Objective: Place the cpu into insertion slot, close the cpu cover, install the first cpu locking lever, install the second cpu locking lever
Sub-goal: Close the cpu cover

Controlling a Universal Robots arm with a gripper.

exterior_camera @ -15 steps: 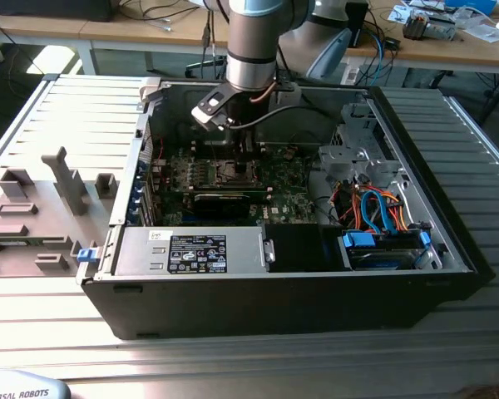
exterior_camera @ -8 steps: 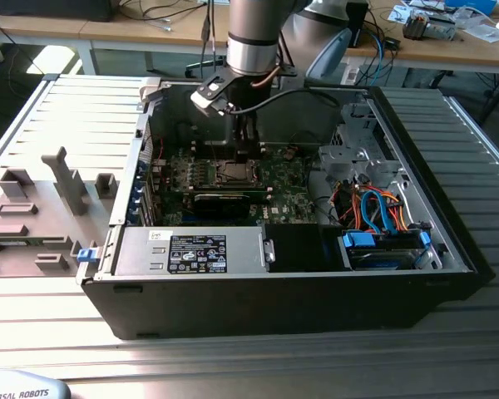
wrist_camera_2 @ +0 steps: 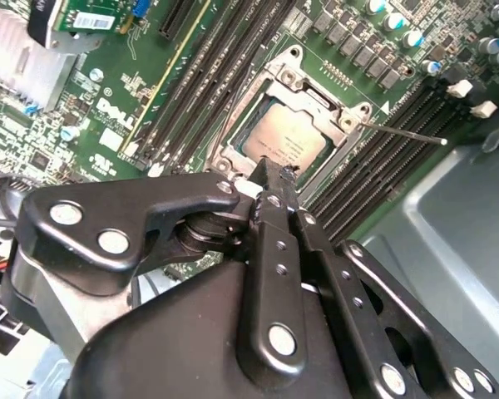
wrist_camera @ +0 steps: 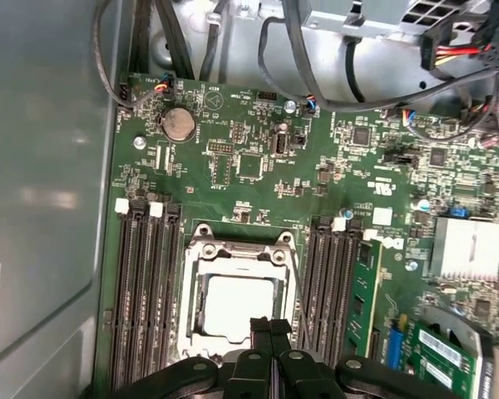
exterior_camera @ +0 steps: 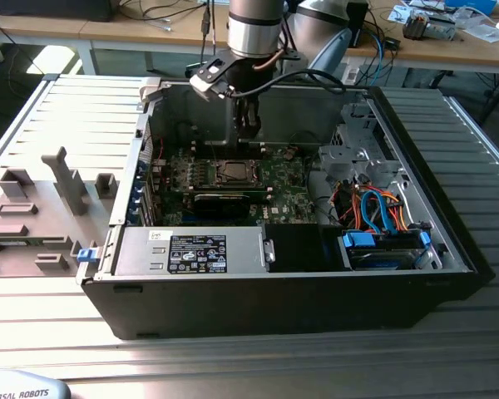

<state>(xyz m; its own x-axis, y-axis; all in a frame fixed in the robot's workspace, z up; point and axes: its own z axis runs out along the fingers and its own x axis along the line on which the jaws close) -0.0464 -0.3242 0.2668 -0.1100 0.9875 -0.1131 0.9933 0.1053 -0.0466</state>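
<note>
End effector (wrist_camera: pixel 270 326) fingers are pressed together, pinching nothing, with the tips poised at the rim of the square, silver-rimmed insertion slot (wrist_camera: pixel 191 249) on the green motherboard (wrist_camera: pixel 258 166). Whether they touch it I cannot tell. The flat silver-grey square cpu (wrist_camera: pixel 237 303) sits in the slot just beyond the tips, framed by the thin silver cpu cover (wrist_camera: pixel 241 259), which looks folded down. In the second wrist view a thin wire locking lever (wrist_camera_2: pixel 407 133) juts sideways from the socket, apparently unlatched.
</note>
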